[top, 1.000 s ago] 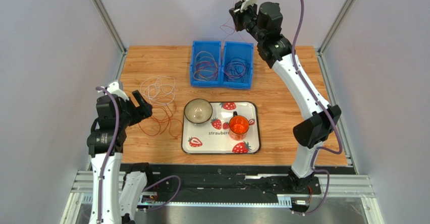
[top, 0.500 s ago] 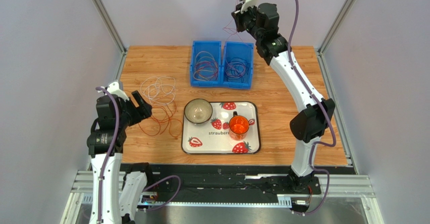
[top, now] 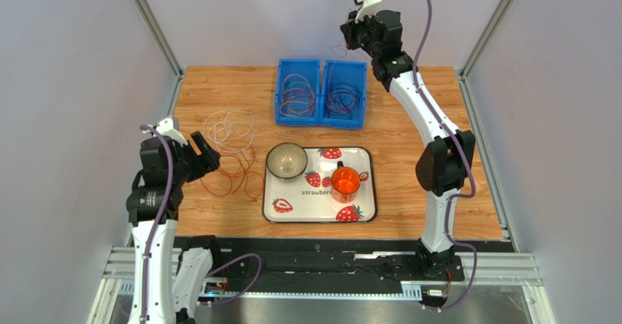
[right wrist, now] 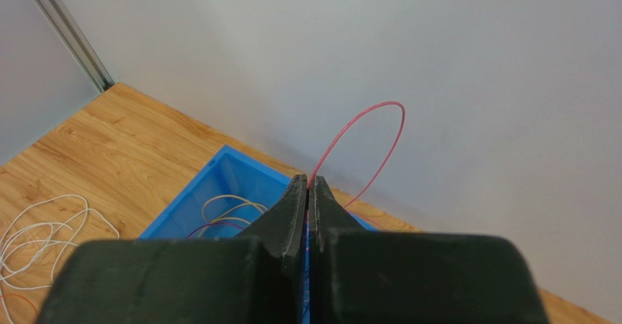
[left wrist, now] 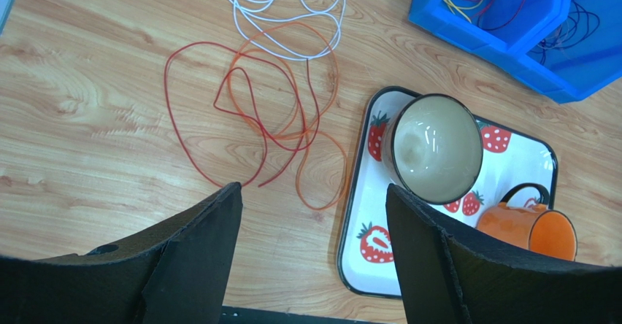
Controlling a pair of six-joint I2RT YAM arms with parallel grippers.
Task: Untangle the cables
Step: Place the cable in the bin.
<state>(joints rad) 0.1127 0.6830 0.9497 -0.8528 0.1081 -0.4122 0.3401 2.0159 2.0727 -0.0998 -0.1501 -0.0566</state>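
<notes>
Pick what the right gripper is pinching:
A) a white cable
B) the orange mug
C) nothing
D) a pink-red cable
D: in the right wrist view, the right gripper is shut on a thin pink-red cable that arcs up past its fingertips.

- Wooden worktop (top: 409, 145): two blue bins side by side at rear centre, left bin (top: 282, 90) and right bin (top: 363, 96), each holding coiled cables (top: 298, 94).
- White cable (top: 228, 129) lies in loose loops at left; red and orange cables (top: 235, 179) just in front, overlapping it.
- Strawberry tray (top: 315, 201) at front centre carries a bowl (top: 286, 160) and an orange mug (top: 345, 182).
- Left gripper (top: 209, 152) just left of the loose cables, fingers spread.
- Right gripper (top: 346, 32) raised high behind the right bin; thin red cable (top: 337, 48) trails beneath it.
</notes>
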